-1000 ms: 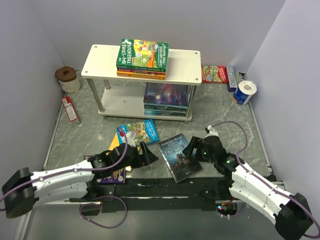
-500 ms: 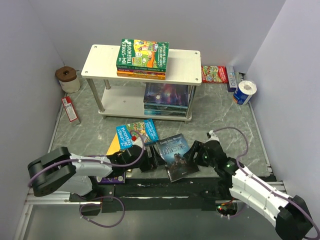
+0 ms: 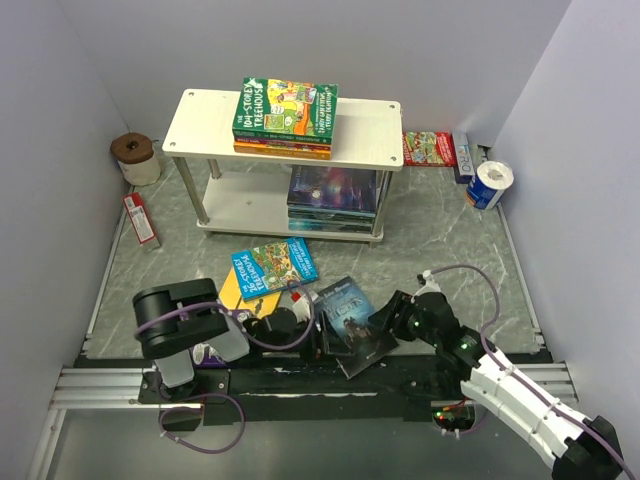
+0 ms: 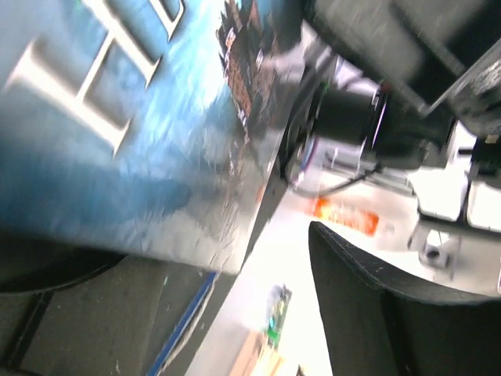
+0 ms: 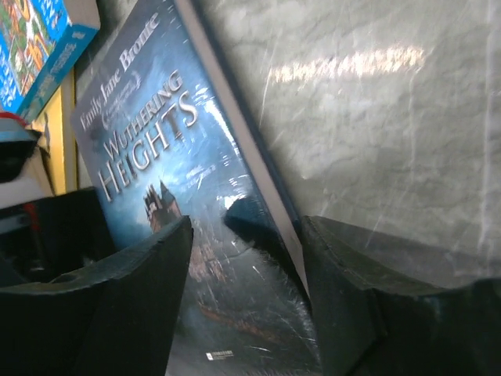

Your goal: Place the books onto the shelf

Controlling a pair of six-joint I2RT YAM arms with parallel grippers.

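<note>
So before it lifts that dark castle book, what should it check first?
1. The dark book is between the right gripper's fingers: ok, its edge runs between them.
2. The right gripper is clamped on it: not ok, the fingers stand apart.
3. The left gripper has a hold on it: not ok, its fingers are still open.
4. There is room on top of the shelf: ok, bare board shows beside the stack of books.
5. The blue book is clear of the lift: cannot tell, it lies close beside the dark one.
</note>
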